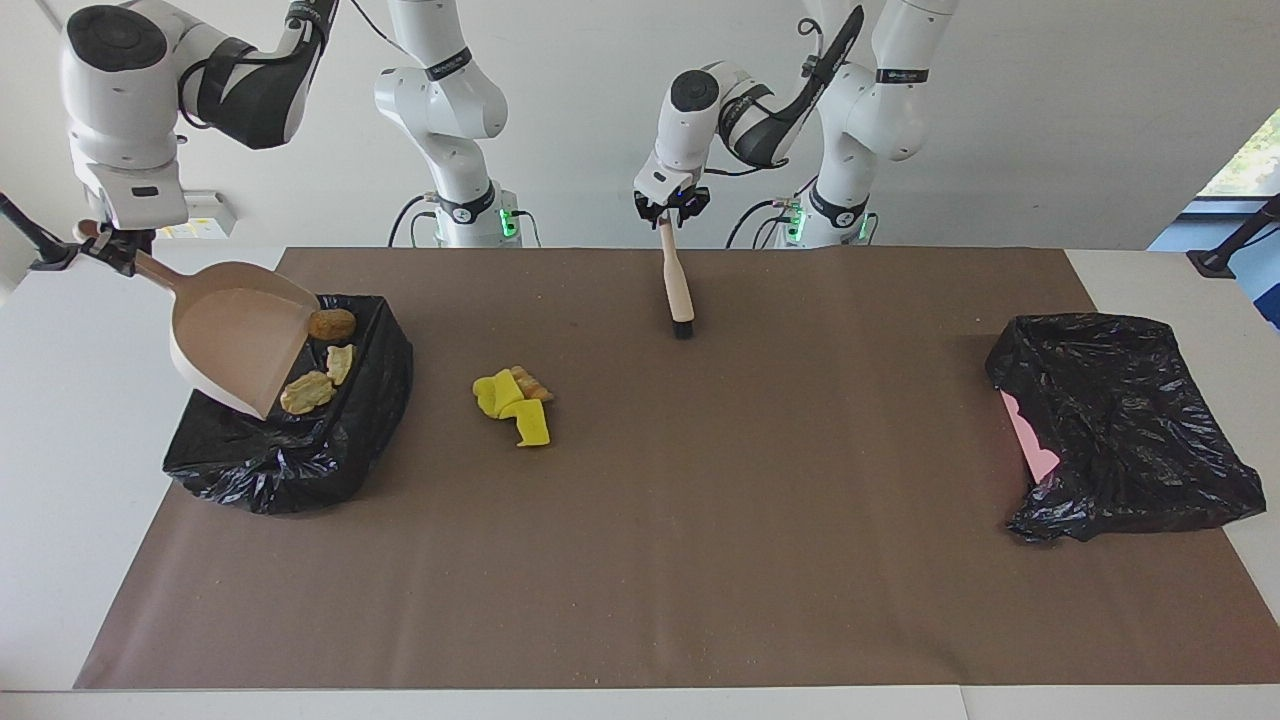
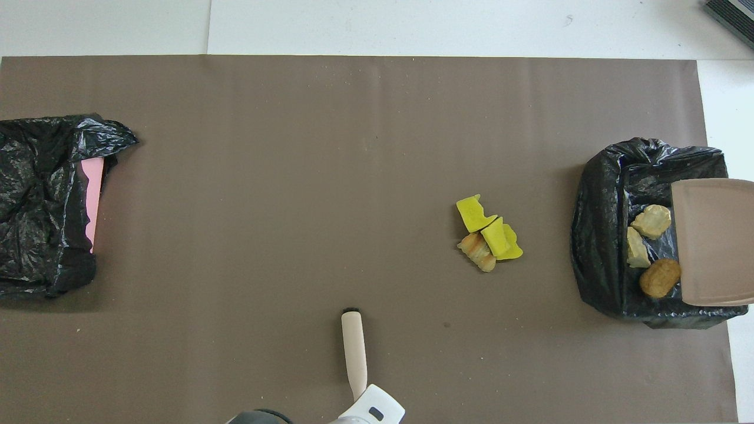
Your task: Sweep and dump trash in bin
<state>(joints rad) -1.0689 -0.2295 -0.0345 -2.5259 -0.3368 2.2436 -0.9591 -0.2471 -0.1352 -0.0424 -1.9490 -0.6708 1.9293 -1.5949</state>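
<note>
Risk noted: the tilted dustpan [image 1: 235, 345] could snag the bin [image 1: 300, 460] liner at the right arm's end and spill the dumped bread lumps [image 1: 330, 325]. An unswept pile [image 1: 515, 405] lies beside the bin. The right gripper [image 1: 110, 245] is clamped on the dustpan handle. The left gripper [image 1: 670, 212] is at the top of the brush [image 1: 678, 285]; its state cannot be told.

**Counts of the things on the counter**

Two black bin bags: one [image 1: 290, 420] at the right arm's end of the counter, one [image 1: 1120, 425] at the left arm's end. Three bread-like lumps [image 1: 320, 360] at the mouth of the first bag. One small heap [image 1: 512, 405] on the brown mat [image 1: 700, 560]: one bread-like lump [image 2: 477, 252] and what look like three yellow sponge pieces [image 2: 492, 227], though their overlap makes that number uncertain. One beige dustpan [image 1: 235, 335]. One brush [image 1: 678, 285]. Two robot arms, each with one tool.
</note>
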